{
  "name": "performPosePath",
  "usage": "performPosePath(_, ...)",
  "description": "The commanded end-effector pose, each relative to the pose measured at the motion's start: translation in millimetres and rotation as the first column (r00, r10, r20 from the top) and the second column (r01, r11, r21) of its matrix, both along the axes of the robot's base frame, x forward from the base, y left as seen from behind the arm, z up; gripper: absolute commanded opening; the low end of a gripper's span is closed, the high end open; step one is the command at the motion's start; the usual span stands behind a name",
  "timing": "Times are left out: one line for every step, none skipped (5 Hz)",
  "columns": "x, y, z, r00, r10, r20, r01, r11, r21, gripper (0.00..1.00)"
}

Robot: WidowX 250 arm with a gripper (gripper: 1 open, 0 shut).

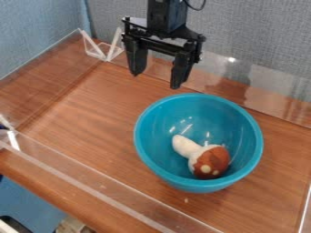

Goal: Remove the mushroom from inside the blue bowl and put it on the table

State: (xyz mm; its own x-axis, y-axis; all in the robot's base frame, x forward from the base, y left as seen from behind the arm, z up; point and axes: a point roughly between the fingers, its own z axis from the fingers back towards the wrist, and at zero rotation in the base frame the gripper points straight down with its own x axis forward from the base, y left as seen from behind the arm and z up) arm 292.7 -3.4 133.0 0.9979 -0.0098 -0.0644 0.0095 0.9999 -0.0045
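Above table (85, 100), pincer (163, 71) wide open, empty.

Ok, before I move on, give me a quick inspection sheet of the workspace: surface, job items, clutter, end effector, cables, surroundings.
Surface: wood-grain table, edged by low clear acrylic walls.
Job's things: blue bowl upright on the table; mushroom lying on its side inside the bowl, brown cap toward the camera, not yet removed.
Clutter: nothing seen on the tabletop apart from the bowl.
End effector: end effector open, pointing down, above the table behind the bowl, holding nothing.
Cables: thin white lines at the back-left corner; cannot tell whether they are cables.
Surroundings: blue panel at the back left.
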Motion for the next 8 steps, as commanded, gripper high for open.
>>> performPosePath(-2.7, -13, -7.7, 0.999, -0.048, -0.013, 0.048, 0.999, -0.001, 1.00)
performPosePath(-6.6, -31, -21.2, 0.994, -0.103, -0.038, 0.102, 0.995, -0.005, 1.00)
performPosePath(-16.9, -67, -37.6, 0.971, -0.238, -0.037, 0.238, 0.971, -0.009, 1.00)
performPosePath(-25.9, -99, -53.6, 0.948, -0.318, -0.019, 0.318, 0.948, -0.004, 1.00)
performPosePath(-32.5, -100, -64.6, 0.943, -0.333, -0.009, 0.333, 0.943, 0.000, 1.00)
performPosePath(-32.7, -99, -71.5, 0.945, -0.328, -0.013, 0.328, 0.945, -0.002, 1.00)
performPosePath(-32.8, -98, -76.8, 0.946, -0.323, -0.014, 0.323, 0.946, -0.001, 1.00)
performPosePath(-32.0, -97, -82.0, 0.948, -0.317, -0.016, 0.317, 0.948, 0.002, 1.00)
